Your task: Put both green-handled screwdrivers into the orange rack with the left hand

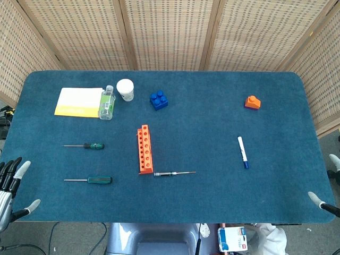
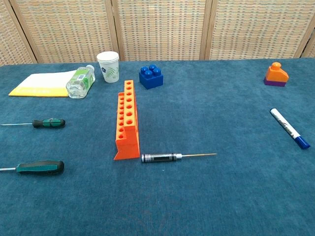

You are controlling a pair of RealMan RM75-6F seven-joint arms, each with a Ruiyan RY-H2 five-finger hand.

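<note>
Two green-handled screwdrivers lie flat on the blue table, shafts pointing left. The smaller screwdriver (image 1: 85, 145) (image 2: 45, 123) is farther back; the larger screwdriver (image 1: 90, 180) (image 2: 38, 167) is nearer the front edge. The orange rack (image 1: 144, 149) (image 2: 127, 118), with rows of holes, stands to their right. My left hand (image 1: 10, 186) hangs at the table's front left corner, fingers spread, holding nothing, well left of both screwdrivers. Only fingertips of my right hand (image 1: 325, 201) show at the front right edge. The chest view shows neither hand.
A black-handled precision screwdriver (image 1: 174, 173) (image 2: 174, 157) lies at the rack's near end. Behind are a yellow notepad (image 1: 78, 101), a lying water bottle (image 1: 107, 102), a paper cup (image 1: 126, 89), a blue block (image 1: 159, 100), an orange block (image 1: 253, 102). A marker (image 1: 243, 152) lies right.
</note>
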